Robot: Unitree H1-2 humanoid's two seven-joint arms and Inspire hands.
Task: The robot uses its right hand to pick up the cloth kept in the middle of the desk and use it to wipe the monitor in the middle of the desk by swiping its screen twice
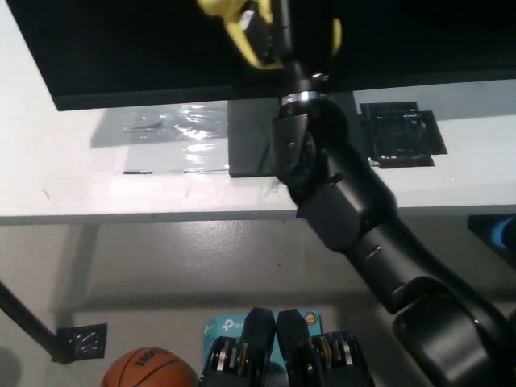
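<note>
Right hand: the black right hand (262, 32) is reaching up from the lower right of the picture to the top middle; it is closing around the cloth, though its fingers are largely hidden against the dark screen, so how tightly it is closed cannot be told.
Cloth: the yellow cloth (230, 12) is bunching in that hand at the top edge of the picture, lying against the monitor's screen; a loose yellow fold is trailing to the right of the wrist.
Monitor: the monitor (121, 48) is standing at the middle of the desk, its dark screen filling the upper part of the view; its stand base (246, 145) is sitting just behind the forearm.
Desk: the white desk (81, 193) is carrying a sheet of clear plastic (173, 133) left of the stand and a dark patterned mat (403, 133) towards the right edge.
Left hand: not appearing in this view.
Handling: the cloth is looking light, soft and limp; it is likely to fold and slip unless gathered in the palm with a broad face left free to press flat on the glass.
Step in hand: probably a swipe across the screen; the screen is fragile, so light pressure is advisable.
</note>
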